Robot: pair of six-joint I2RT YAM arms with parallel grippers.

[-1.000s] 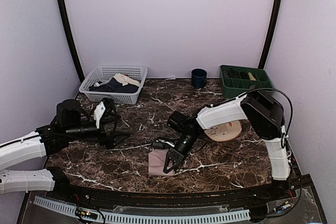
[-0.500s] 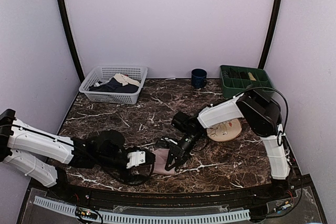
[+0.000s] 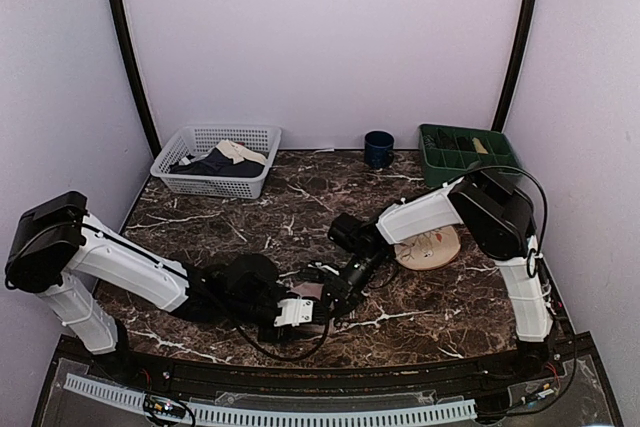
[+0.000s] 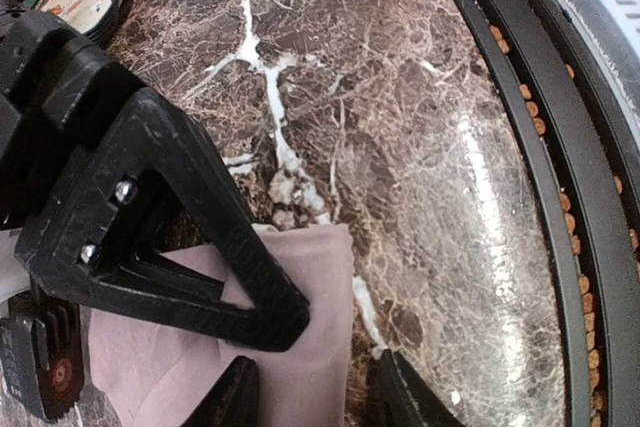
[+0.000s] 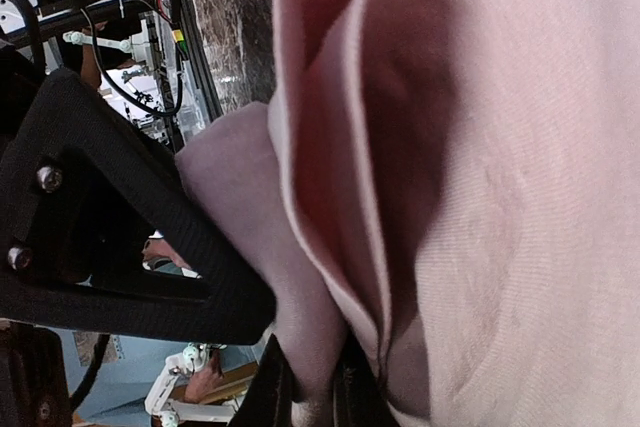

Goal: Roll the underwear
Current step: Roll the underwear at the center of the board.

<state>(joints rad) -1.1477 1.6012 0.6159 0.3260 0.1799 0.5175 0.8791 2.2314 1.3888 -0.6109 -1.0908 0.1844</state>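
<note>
Left gripper (image 4: 312, 395) has swung right to the fabric, fingers apart astride its near edge | underwear (image 4: 300, 287): dusty-pink, folded in soft layers, front-centre on the marble table (image 3: 430, 299) | right gripper (image 3: 333, 299) clamped on its folds

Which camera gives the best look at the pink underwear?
The right wrist view: the underwear fills the frame there, with its folds plain to see. The left wrist view shows only one corner. The top view shows just a small, mostly hidden pink patch.
</note>
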